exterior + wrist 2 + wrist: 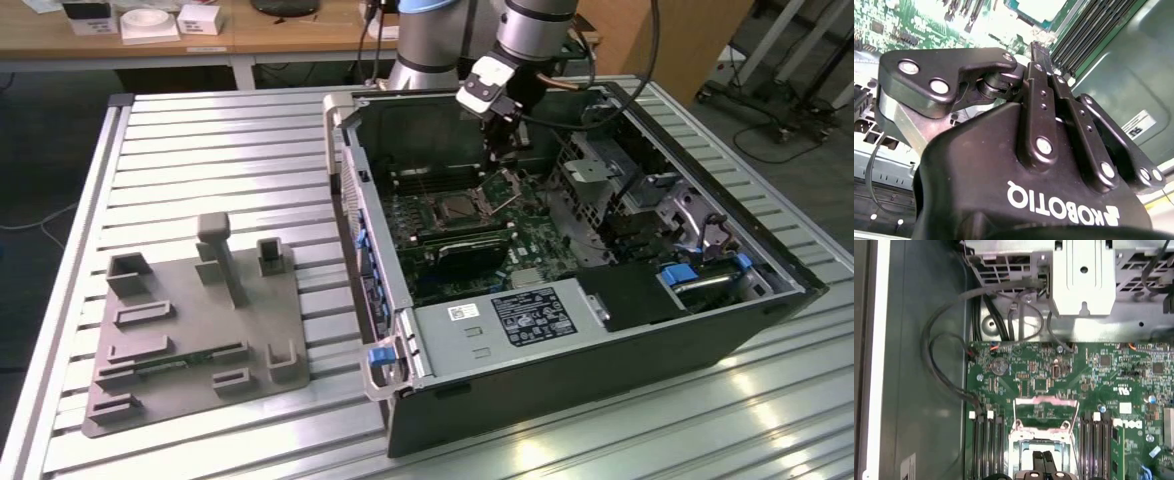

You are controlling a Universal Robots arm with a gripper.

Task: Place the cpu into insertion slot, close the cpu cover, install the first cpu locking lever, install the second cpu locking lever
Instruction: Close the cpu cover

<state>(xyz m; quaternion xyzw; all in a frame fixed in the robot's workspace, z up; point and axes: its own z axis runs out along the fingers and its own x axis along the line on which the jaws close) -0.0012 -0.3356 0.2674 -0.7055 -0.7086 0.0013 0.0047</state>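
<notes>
Slatted table (pixel 214 140): cpu cover (pixel 1046 401) tilted up, claw (pixel 1043 460) above

The gripper (pixel 1036 50) is glossy black plastic with bright metal screws, the cpu cover (pixel 1044 400) bare shiny metal, and the table (pixel 200 130) beside the matt dark computer case (pixel 574 375) ribbed, brushed metal.

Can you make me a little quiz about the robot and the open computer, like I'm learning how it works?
1. True or false: the cpu cover lies flat and closed over the insertion slot.
2. Where is the gripper compared with the open computer case? A) beside it B) inside it C) under it
3. Fill in: the gripper's fingers are ___ (open or shut).

Key: 1 false, the cover stands raised; 2 B; 3 shut.
</notes>
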